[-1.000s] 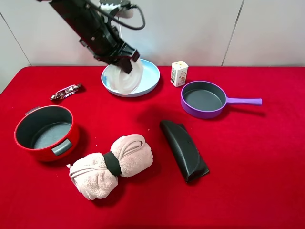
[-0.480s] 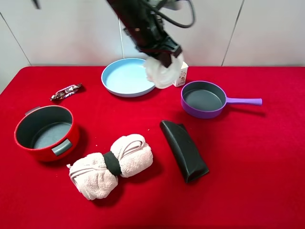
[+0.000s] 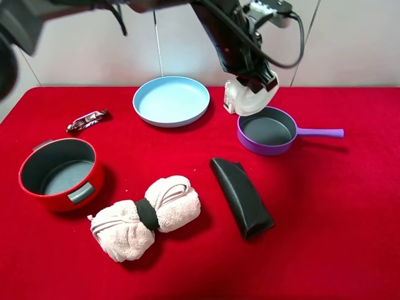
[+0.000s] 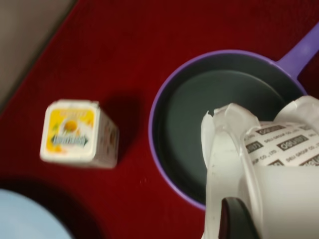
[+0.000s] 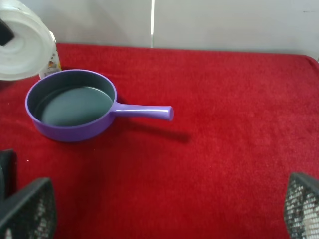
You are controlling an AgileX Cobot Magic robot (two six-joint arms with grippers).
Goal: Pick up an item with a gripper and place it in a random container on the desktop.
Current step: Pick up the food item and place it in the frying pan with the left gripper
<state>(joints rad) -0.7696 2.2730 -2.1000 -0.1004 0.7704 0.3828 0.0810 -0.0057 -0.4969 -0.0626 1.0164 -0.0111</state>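
My left gripper (image 3: pixel 254 86) is shut on the white translucent tub (image 3: pixel 252 99) and holds it tilted in the air, just above the far-left rim of the purple frying pan (image 3: pixel 267 130). The left arm reaches across from the upper left. In the left wrist view the tub (image 4: pixel 264 169) fills the lower right, with a dark fingertip (image 4: pixel 237 221) against it and the pan (image 4: pixel 214 109) below. The right wrist view shows the pan (image 5: pixel 75 107), its handle pointing right, and the tub (image 5: pixel 22 50) above its far-left edge. My right gripper (image 5: pixel 167 209) is open and empty, well short of the pan.
A small white printed carton (image 3: pixel 230 100) stands right behind the tub, also in the left wrist view (image 4: pixel 77 132). A light blue plate (image 3: pixel 170 100) lies at the back, a red pot (image 3: pixel 47 190) at left, a rolled pink towel (image 3: pixel 147 215) in front, a black case (image 3: pixel 241 196) mid-table.
My left gripper has carried the tub to the right, from above the blue plate, past the carton, to over the purple pan's left rim. Nothing else has moved.
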